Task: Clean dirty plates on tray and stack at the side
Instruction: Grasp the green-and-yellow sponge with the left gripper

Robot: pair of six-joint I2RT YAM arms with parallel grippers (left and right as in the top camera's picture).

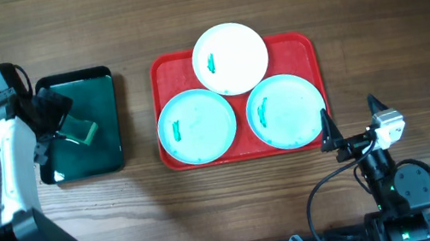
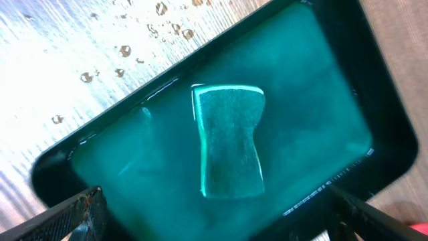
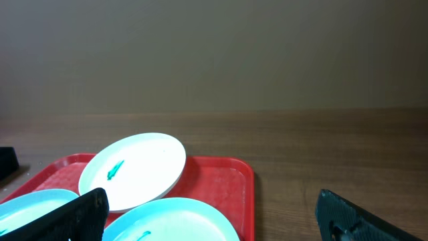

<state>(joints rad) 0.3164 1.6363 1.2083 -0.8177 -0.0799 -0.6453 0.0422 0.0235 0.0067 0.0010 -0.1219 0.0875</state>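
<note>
Black and spread wide, the jaws of the right gripper (image 1: 350,118) hold nothing. It is held well above the table by the near right corner of the red tray (image 1: 173,71), just off its rim. All three plates lie on that tray. The left turquoise plate (image 1: 197,127) and the right turquoise plate (image 1: 285,110) sit side by side along the near edge. Behind them the white plate (image 1: 229,58) touches both and reaches past the far rim. Each carries a small green smear. Off to the left, apart from the red tray, the left gripper (image 2: 214,201) hangs over a dark green tray (image 2: 314,100). Its jaws are open and empty above what looks like a green sponge (image 2: 231,144) lying inside.
</note>
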